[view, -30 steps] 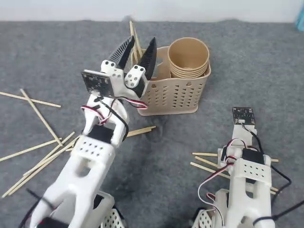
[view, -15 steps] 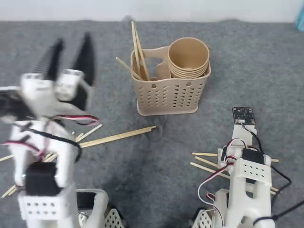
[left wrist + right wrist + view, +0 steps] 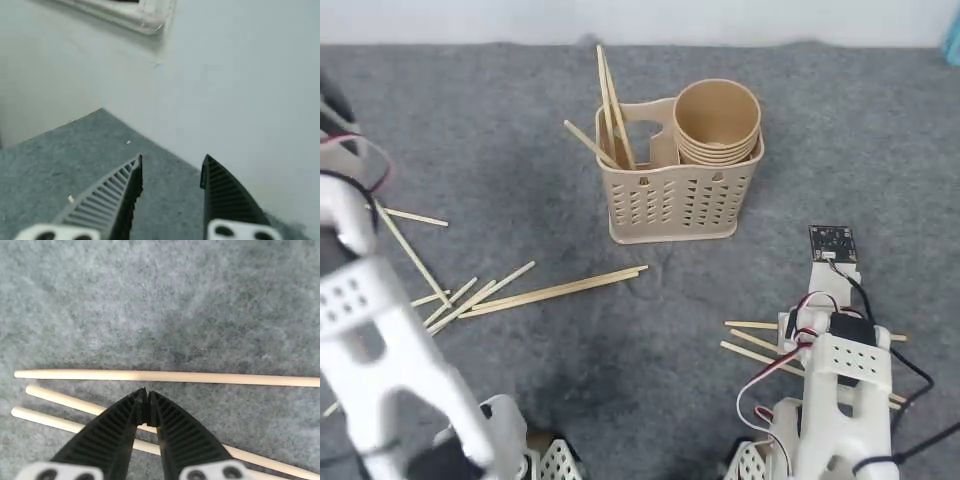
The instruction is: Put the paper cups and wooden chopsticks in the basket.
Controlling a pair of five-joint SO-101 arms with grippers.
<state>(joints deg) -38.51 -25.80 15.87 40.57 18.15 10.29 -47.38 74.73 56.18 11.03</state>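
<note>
The tan basket (image 3: 670, 205) stands mid-table with a stack of paper cups (image 3: 717, 120) in its right half and a few wooden chopsticks (image 3: 608, 100) leaning in its left half. More chopsticks (image 3: 550, 290) lie loose on the grey carpet left of it. My left arm (image 3: 360, 300) stands at the far left edge. Its gripper (image 3: 172, 159) is open and holds nothing, facing carpet and a pale wall. My right gripper (image 3: 146, 392) is shut just above three chopsticks (image 3: 165, 376) on the carpet, gripping none of them.
The right arm (image 3: 835, 345) stands at the front right over a few chopsticks (image 3: 755, 335). Single sticks (image 3: 410, 250) lie scattered at the far left. A wall borders the carpet at the back.
My left arm has swung from the basket's left side away to the far left edge, gripper open. Chopsticks still stand in the basket. The right arm has not moved.
</note>
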